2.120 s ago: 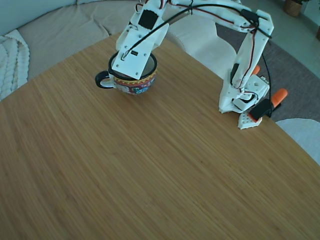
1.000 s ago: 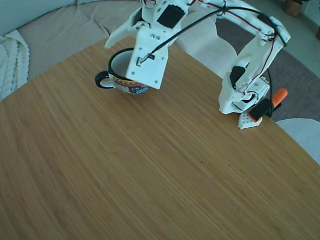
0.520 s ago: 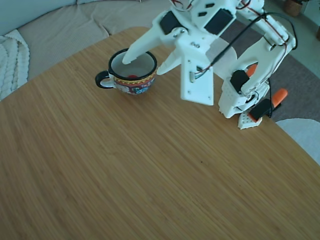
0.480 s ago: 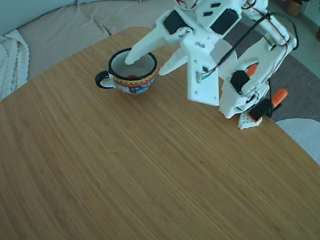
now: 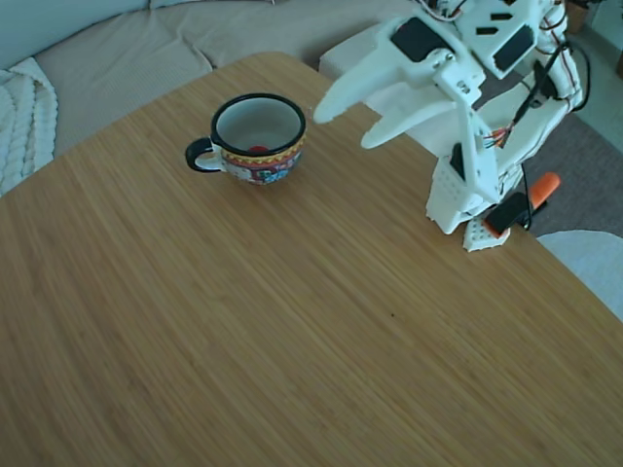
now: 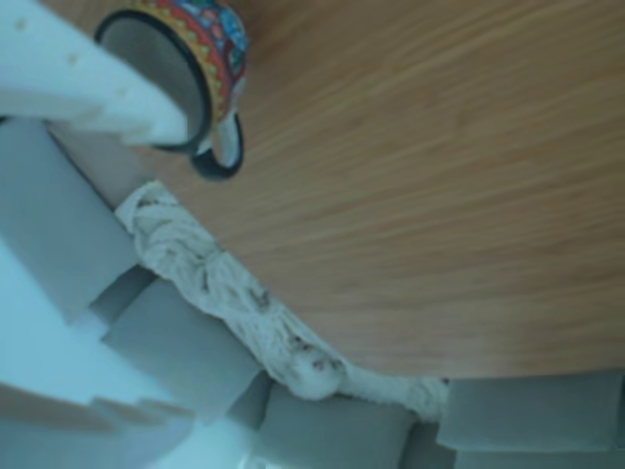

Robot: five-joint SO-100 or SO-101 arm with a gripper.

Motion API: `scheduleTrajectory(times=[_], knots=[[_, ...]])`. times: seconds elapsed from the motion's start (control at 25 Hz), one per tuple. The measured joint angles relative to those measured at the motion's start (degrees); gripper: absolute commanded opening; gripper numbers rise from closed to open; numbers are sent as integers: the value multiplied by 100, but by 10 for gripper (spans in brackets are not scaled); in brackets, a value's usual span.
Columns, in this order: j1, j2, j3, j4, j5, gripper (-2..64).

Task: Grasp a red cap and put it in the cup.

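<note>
Red cap [image 5: 257, 150] is sitting inside the cup [image 5: 255, 167], low against the near inner wall in the fixed view; only a sliver of red is showing over the rim. Cup is standing upright on the wooden table [image 5: 292, 321], handle pointing left in that view.

Gripper [image 5: 343, 121] is hanging in the air just right of the cup, above table level, touching nothing. Jaws are apart, nothing between them; upper fingertip [image 5: 322, 110] is pointing toward the cup rim. Arm base [image 5: 465, 202] is sitting well right of the cup, near the table edge.

Other view is blurry: one white finger [image 6: 88, 83] is crossing in front of the cup [image 6: 210, 39] mouth, and a knitted blanket [image 6: 220, 288] is lying beyond the table edge below the cup.
</note>
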Motion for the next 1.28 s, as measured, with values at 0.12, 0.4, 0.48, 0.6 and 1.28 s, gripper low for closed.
scheduleTrajectory(times=[0.12, 0.4, 0.48, 0.6, 1.28], knots=[[-387, 457, 325, 0, 0, 152], [-615, 1274, 1099, 0, 0, 22], [-668, 1494, 1354, 0, 0, 16], [-738, 1819, 1793, 0, 0, 16], [-773, 2883, 4043, -1125, -387, 18]])
